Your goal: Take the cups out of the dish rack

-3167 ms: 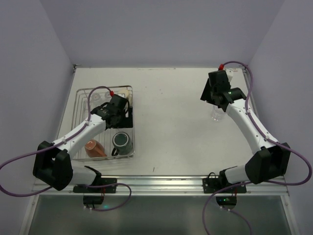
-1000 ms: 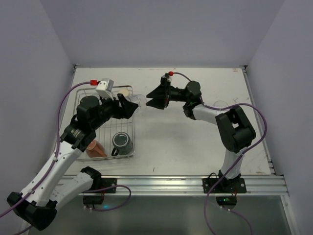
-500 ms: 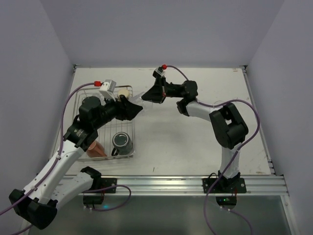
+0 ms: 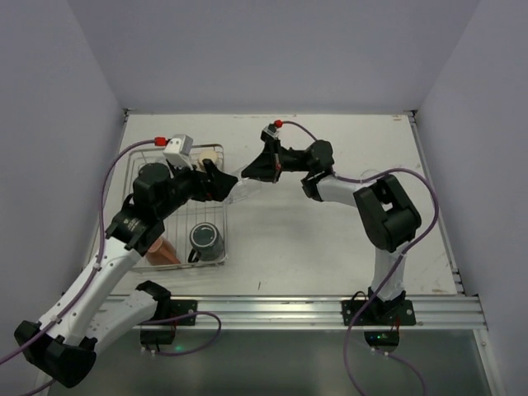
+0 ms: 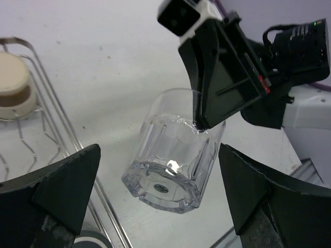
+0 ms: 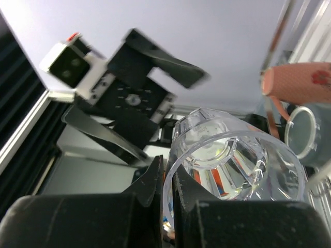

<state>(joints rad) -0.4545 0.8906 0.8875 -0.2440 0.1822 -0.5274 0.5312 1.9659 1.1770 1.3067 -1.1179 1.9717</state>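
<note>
A clear glass [image 4: 239, 188] hangs tilted in the air just past the right side of the dish rack [image 4: 136, 169]. My right gripper [image 4: 252, 175] is shut on the glass's rim, one finger inside and one outside [image 6: 168, 175]. My left gripper [image 4: 223, 186] stands open, its two fingers wide on either side of the glass's base [image 5: 170, 181] and not touching it. In the rack sit a beige-brown cup [image 4: 210, 154], a dark handled mug [image 4: 205, 239] and an orange-red cup [image 4: 159, 250] lying on its side.
The rack's wire side [image 5: 51, 98] runs close beside the hanging glass. The right arm [image 4: 346, 188] stretches across the middle of the table [image 4: 313, 239] towards the rack. A metal rail [image 4: 289, 309] lines the near edge.
The left gripper's jaws have opened off the glass. The right gripper closed on its rim and holds it; the glass has shifted slightly.
</note>
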